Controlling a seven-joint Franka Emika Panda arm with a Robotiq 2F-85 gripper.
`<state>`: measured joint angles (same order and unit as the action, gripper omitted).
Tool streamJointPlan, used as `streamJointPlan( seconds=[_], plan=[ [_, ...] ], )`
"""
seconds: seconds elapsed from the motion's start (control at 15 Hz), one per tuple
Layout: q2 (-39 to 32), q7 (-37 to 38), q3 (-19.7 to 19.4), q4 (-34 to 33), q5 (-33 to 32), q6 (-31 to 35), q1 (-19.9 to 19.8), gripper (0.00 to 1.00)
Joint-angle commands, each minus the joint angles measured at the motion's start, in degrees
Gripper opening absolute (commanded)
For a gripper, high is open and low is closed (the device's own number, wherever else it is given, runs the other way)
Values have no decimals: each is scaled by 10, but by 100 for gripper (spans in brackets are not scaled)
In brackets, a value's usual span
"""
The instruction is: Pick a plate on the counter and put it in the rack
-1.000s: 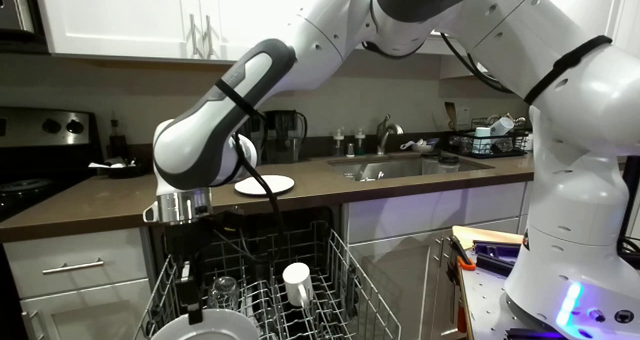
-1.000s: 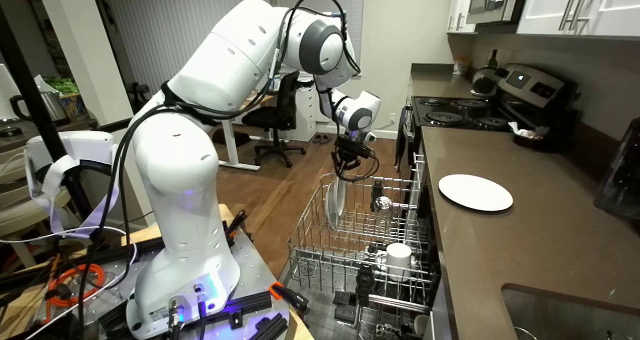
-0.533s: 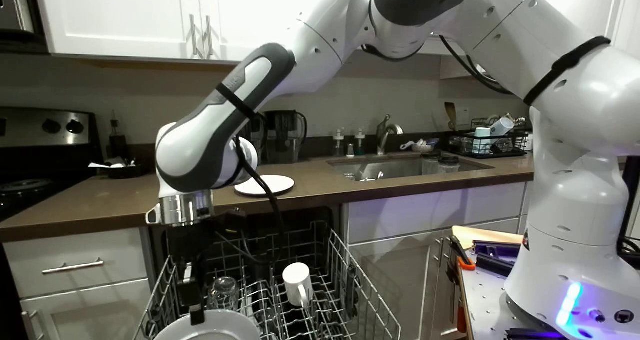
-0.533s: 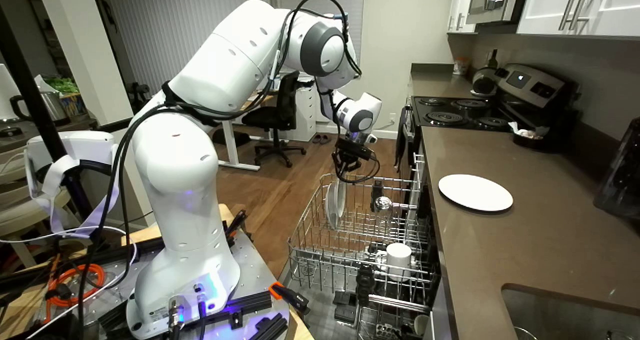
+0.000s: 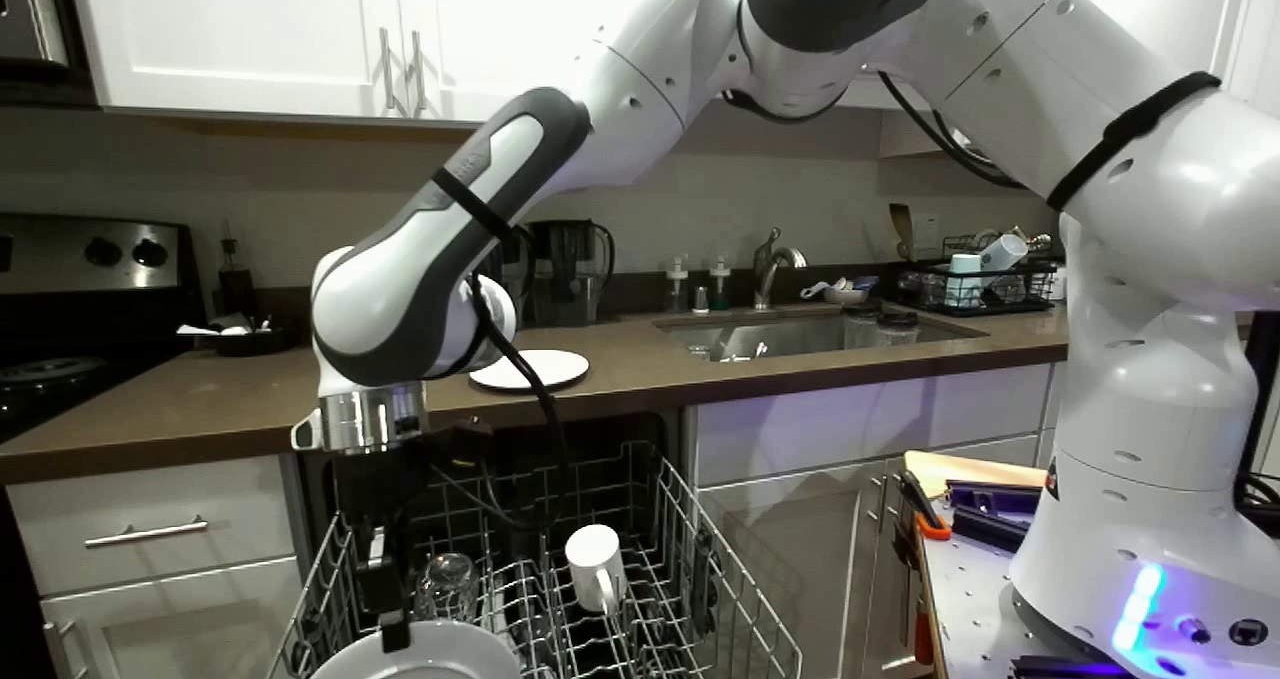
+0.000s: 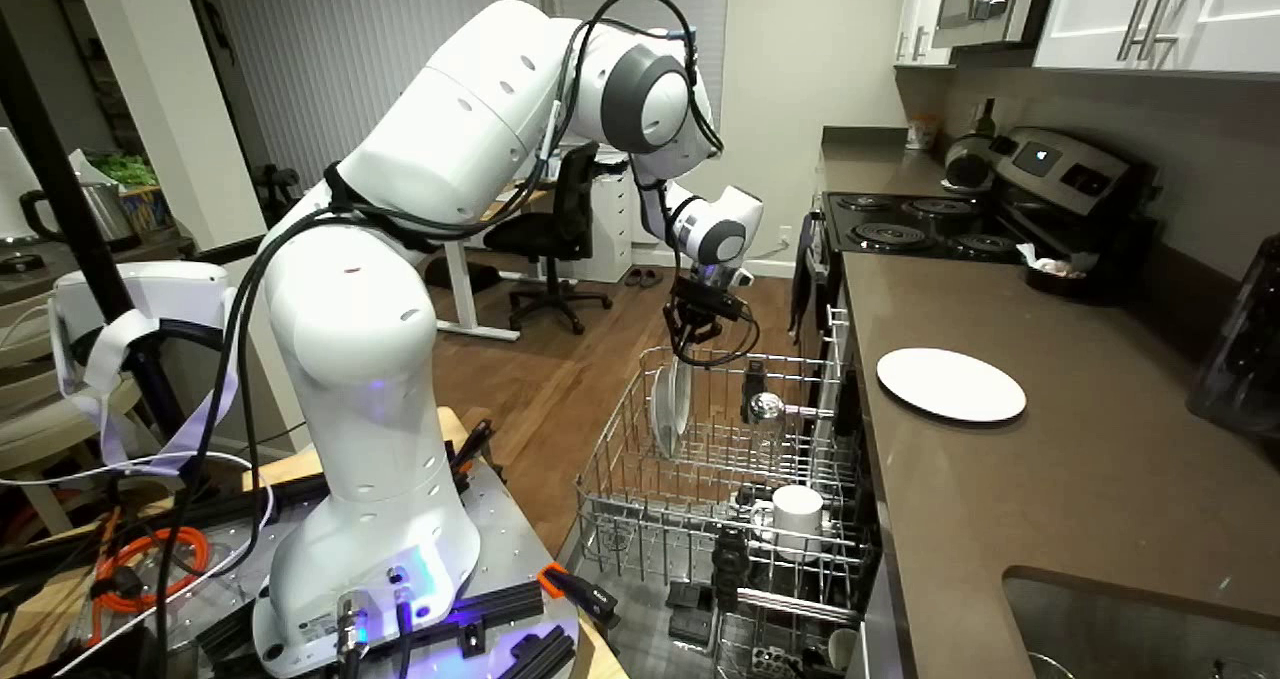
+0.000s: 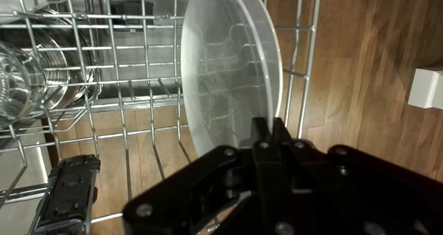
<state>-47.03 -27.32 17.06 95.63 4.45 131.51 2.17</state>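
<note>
The gripper (image 7: 270, 125) held 1 plate (image 5: 452, 647) clamped in the rack (image 7: 306, 76); on the counter (image 6: 1050, 489), near its front edge, lay another plate (image 6: 950, 385).

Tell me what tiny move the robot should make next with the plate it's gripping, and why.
I'd probably ease the plate down gently until it rests. The gripper is shut on its rim, holding it roughly upright inside the rack, beside another plate, but these views don't clearly show whether its lower edge is supported.
</note>
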Motion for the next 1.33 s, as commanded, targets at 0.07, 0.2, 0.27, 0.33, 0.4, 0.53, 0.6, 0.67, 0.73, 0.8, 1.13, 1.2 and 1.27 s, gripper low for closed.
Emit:
streamJointPlan(
  seconds=[0.07, 0.2, 0.27, 0.33, 0.4, 0.53, 0.6, 0.67, 0.73, 0.8, 1.13, 1.2, 1.27],
  plan=[
    [2, -26, 22, 9, 23, 10, -14, 5],
    [7, -22, 23, 12, 24, 8, -14, 5],
    [8, -22, 23, 13, 24, 8, -15, 5],
    [13, -16, 20, 16, 22, 10, -12, 5],
    [19, -13, 19, 19, 22, 24, -12, 5],
    [0, -1, 2, -3, 2, 10, 2, 5],
    [0, -1, 3, -3, 2, 13, 1, 5],
    [0, -1, 4, -3, 2, 14, 2, 5],
    [0, -1, 5, -3, 2, 15, 2, 5],
    [0, -1, 5, -3, 2, 15, 1, 5],
    [12, 15, -7, 11, -3, -9, 8, 5],
    [14, 17, -10, 14, -4, -13, 9, 5],
    [13, 17, -11, 14, -3, -14, 9, 5]
  ],
)
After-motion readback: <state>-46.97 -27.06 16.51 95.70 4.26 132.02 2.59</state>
